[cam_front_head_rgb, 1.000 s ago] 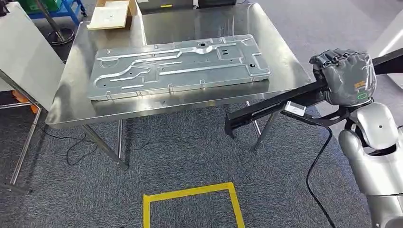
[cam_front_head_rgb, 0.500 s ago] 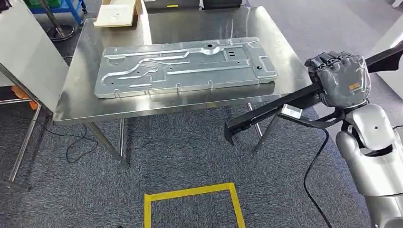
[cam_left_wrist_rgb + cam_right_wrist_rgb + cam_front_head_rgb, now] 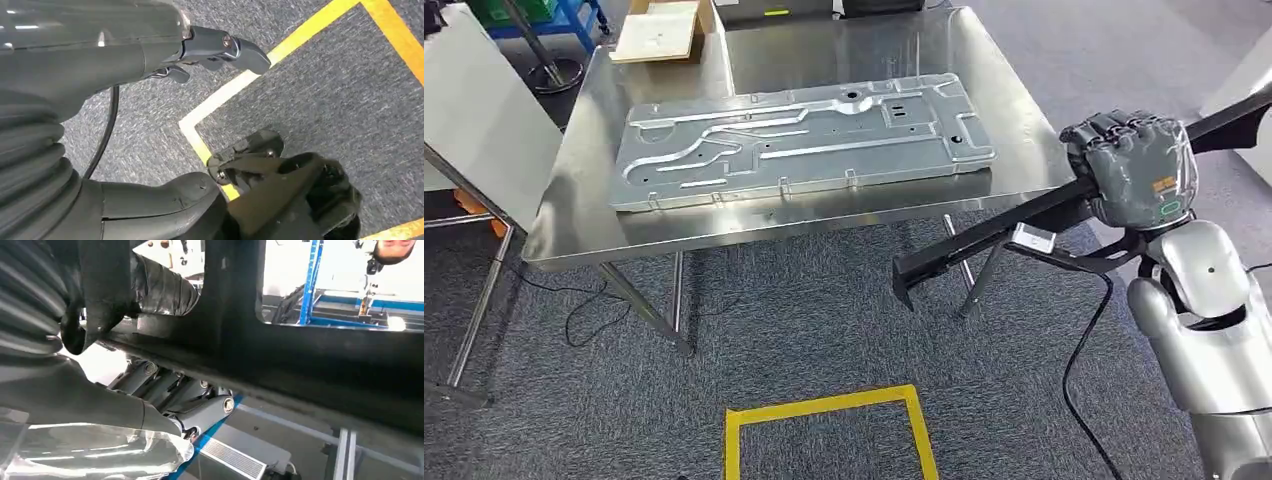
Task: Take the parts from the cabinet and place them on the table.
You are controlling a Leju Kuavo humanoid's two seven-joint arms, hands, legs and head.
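Black long bar [image 3: 984, 232] in right robot hand [image 3: 1136, 168]

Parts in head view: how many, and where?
2. A stamped metal panel lies flat on the steel table; a long black bar is gripped in the right hand, off the table's right edge.

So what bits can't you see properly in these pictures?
- Long black part: in the head view its far end runs off the picture's right edge; the right hand grips it and covers its middle.
- Right wrist view: the same black part is too close and dark to show its shape.
- Steel table: far edge partly hidden by the box on it in the head view.
- Left hand: the fingers are partly hidden behind its own grey cover.
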